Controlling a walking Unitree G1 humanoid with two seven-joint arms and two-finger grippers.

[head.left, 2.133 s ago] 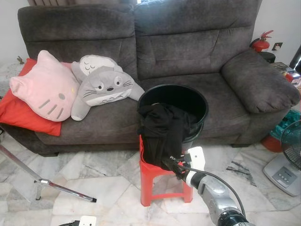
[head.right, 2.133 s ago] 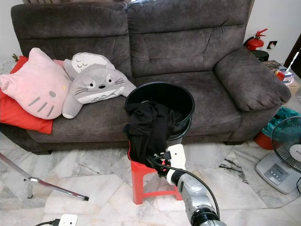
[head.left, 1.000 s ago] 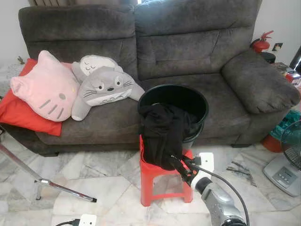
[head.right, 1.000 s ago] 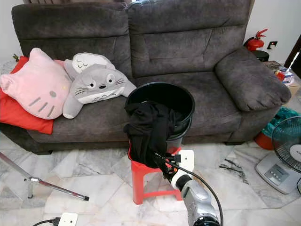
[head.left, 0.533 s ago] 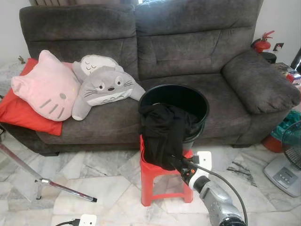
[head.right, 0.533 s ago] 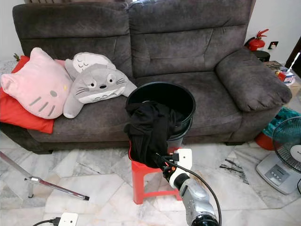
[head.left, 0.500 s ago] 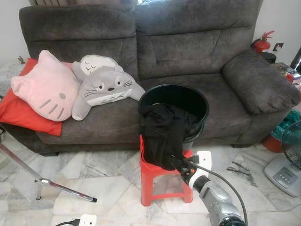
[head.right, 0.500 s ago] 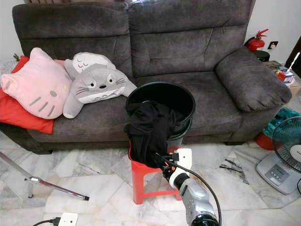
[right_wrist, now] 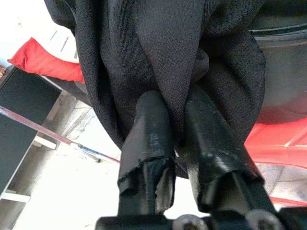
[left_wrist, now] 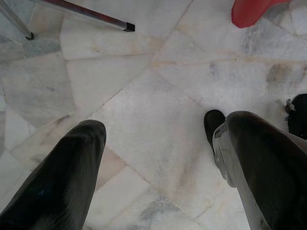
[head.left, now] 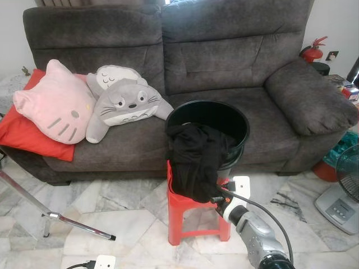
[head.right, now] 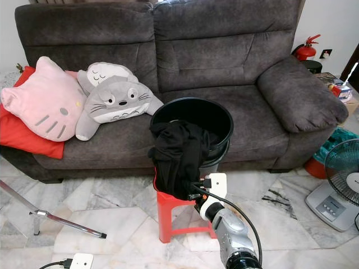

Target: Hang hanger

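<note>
A black garment (head.left: 193,157) hangs over the rim of a black bucket (head.left: 238,119) that stands on a red plastic stool (head.left: 182,216) in front of the sofa. My right gripper (head.left: 213,197) is at the garment's lower edge, just right of the stool's front. In the right wrist view its fingers (right_wrist: 148,124) are shut on a fold of the black garment (right_wrist: 144,48), with the cloth pinched between them. My left gripper (left_wrist: 156,127) hangs low over the marble floor, fingers spread apart and holding nothing.
A dark grey sofa (head.left: 224,50) holds a pink cat cushion (head.left: 53,103), a grey plush (head.left: 123,103) and a red cushion (head.left: 22,137). A metal stand leg (head.left: 73,224) lies on the floor at left. A fan (head.left: 348,185) stands at right.
My right gripper has turned a little at the garment's lower edge and its fingers have stayed in the cloth. The bucket, stool and left arm have stayed put.
</note>
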